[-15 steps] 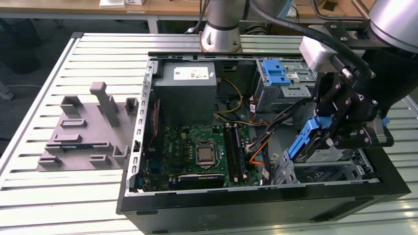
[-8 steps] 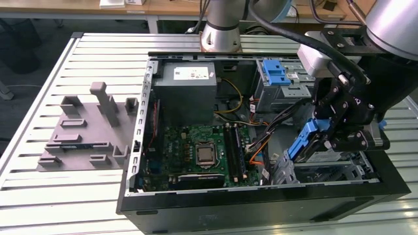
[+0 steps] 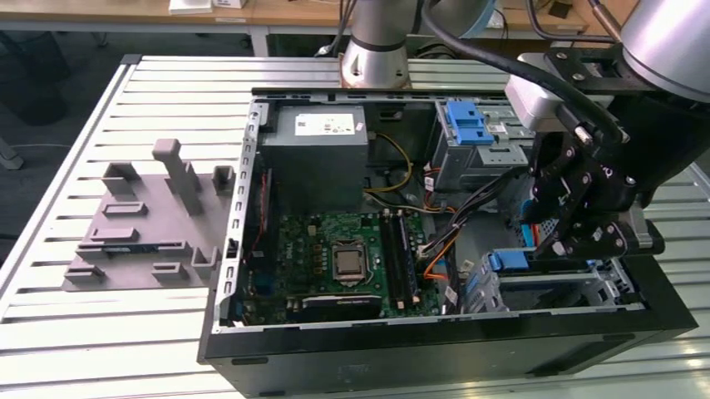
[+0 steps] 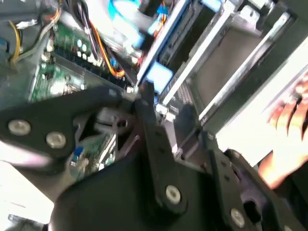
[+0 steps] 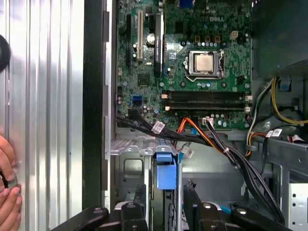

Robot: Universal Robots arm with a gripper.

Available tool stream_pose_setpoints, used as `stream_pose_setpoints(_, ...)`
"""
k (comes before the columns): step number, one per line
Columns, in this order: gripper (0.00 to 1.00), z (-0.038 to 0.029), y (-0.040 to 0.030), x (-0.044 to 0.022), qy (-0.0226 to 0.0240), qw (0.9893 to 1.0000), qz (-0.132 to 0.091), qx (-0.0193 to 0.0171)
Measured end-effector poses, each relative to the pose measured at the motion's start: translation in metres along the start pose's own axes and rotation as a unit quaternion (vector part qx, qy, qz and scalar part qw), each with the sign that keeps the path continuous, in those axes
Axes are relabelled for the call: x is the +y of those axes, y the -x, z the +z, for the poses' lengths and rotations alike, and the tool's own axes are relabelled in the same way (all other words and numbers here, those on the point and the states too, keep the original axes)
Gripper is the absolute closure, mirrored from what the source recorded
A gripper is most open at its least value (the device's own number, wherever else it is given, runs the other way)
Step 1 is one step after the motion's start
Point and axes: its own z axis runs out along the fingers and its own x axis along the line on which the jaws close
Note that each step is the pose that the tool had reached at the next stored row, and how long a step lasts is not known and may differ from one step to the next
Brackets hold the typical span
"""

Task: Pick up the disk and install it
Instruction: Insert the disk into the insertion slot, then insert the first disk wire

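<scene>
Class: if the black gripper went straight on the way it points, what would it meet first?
Probably the blue plastic tab directly ahead of the gripper, at the silver metal drive cage; depth is unclear.

The disk (image 3: 513, 262) is mostly hidden.
In the exterior view the gripper (image 3: 571, 245) covers most of it; a hand (image 5: 7, 202) runs off the first wrist view's edge.

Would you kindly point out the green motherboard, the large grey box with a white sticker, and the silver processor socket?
Green motherboard (image 3: 305, 241): exterior view, bare board.
Large grey box (image 3: 322, 170): exterior view, face below sticker.
Silver processor socket (image 5: 204, 63): first wrist view, its centre.
</scene>
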Motion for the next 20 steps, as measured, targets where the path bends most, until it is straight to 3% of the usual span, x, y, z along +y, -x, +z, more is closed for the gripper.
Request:
stream_pose_setpoints(6,0.57,0.0001,0.0000,0.0000,0.0000,1.0000,0.000,0.0000)
stream_pose_setpoints(9,0.76,0.0002,0.0000,0.0000,0.0000,1.0000,0.000,0.0000)
stream_pose_setpoints(10,0.76,0.0002,0.0000,0.0000,0.0000,1.0000,0.000,0.0000)
stream_pose_setpoints(12,0.87,0.0002,0.0000,0.0000,0.0000,1.0000,0.000,0.0000)
stream_pose_setpoints(20,0.89,0.0005,0.0000,0.0000,0.0000,1.0000,0.000,0.0000)
